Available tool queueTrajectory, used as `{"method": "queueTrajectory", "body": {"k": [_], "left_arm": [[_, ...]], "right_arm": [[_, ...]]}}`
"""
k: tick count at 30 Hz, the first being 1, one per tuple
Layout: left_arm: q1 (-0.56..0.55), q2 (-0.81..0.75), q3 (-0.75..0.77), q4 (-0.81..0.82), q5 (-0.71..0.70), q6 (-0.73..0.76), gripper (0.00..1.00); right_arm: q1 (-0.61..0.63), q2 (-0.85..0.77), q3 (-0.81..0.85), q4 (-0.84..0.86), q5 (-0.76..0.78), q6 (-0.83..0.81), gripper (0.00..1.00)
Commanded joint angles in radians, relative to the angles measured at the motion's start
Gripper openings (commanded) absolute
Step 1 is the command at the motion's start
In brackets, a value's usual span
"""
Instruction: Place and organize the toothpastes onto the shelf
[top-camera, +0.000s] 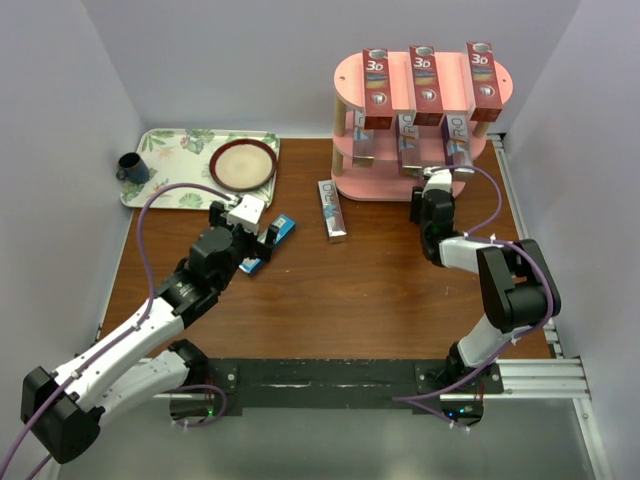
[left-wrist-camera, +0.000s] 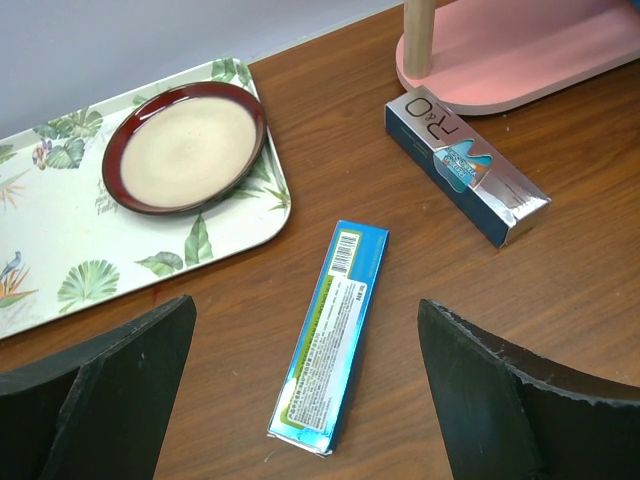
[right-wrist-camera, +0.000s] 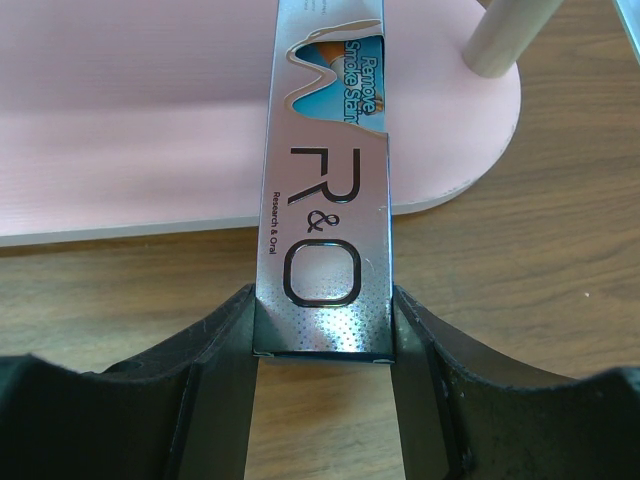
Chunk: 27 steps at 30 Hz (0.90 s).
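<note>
A floral-print tray (left-wrist-camera: 50, 260) sits at the table's (top-camera: 380, 290) far-left corner and carries one red-rimmed round plate (left-wrist-camera: 185, 145) and one dark mug (top-camera: 132, 168). Left of the table's middle, the left gripper (left-wrist-camera: 305, 320) hovers with its fingers spread wide over one teal-blue toothpaste carton (left-wrist-camera: 330, 335), which lies flat and is not gripped. One silver-and-blue "R&O" carton (left-wrist-camera: 465, 170) lies flat on the wood just in front of the left end of the pink three-tier shelf (top-camera: 350, 75), which stands toward the far-right corner.

Three red "3D" cartons (top-camera: 425, 85) lie side by side on the top tier. Lower tiers hold a few more silver and purple ones, too hidden to count.

The right gripper (right-wrist-camera: 322, 325) pinches the near end of a silver "R&O" toothpaste box (right-wrist-camera: 325, 200), whose far end reaches over the bottom board. The job looks well over halfway: that box needs setting down, and two cartons wait on the table.
</note>
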Motion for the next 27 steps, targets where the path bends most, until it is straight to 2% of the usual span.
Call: {"method": "queueTrajectory", "body": {"k": [1, 16, 23, 27], "left_arm": [[0.004, 0.004, -0.01, 0.047, 0.006, 0.019, 0.98], [0.005, 0.024, -0.012, 0.047, 0.006, 0.022, 0.98], [0.004, 0.025, -0.01, 0.047, 0.006, 0.021, 0.98], [0.005, 0.024, -0.01, 0.047, 0.008, 0.022, 0.98]], "right_arm": [[-0.018, 0.01, 0.057, 0.107, -0.015, 0.013, 0.38], [-0.044, 0.051, 0.094, 0.114, -0.054, 0.016, 0.45], [-0.045, 0.047, 0.088, 0.107, -0.068, 0.01, 0.64], [-0.046, 0.033, 0.077, 0.104, -0.063, 0.011, 0.7]]}}
